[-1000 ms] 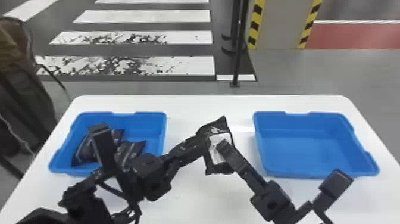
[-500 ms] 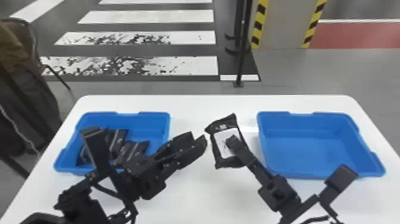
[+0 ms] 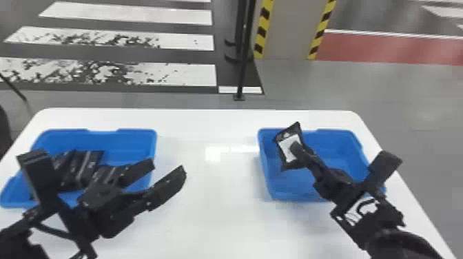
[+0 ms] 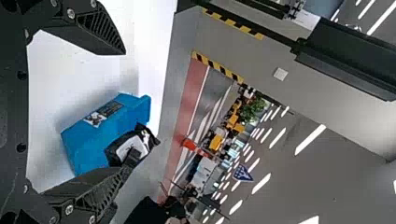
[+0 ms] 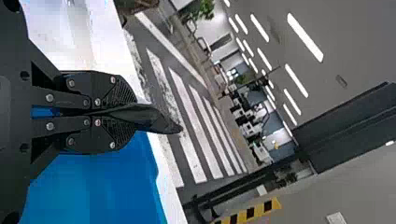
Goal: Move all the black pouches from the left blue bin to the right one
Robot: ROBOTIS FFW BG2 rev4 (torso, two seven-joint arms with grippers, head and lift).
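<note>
Black, glossy and flat with a white label, the held pouch [image 3: 286, 142] hangs over the left part of the right-hand blue plastic bin [image 3: 334, 153], its upper corner overlapping the far rim in the head view. The right gripper [image 3: 297, 151] pinches it between closed fingertips; in the right wrist view the pouch appears nearly edge-on, jutting past them. The bin's blue floor spreads out to the right of the pouch, up to the far and right walls.

Between the two bins runs a broad strip of white tabletop [image 3: 210, 224]. The left gripper [image 3: 167, 168] stands with its fingers spread wide, one tip over the right rim of the left-hand blue plastic bin [image 3: 136, 137], the other beyond it, above the tabletop strip. Inside that bin, several black pouches [image 3: 82, 167] lie bunched toward the near side, partly hidden by the left arm; I cannot tell how many. Past the table's rounded far edge, a slim black post [image 3: 243, 62] rises from the floor.
</note>
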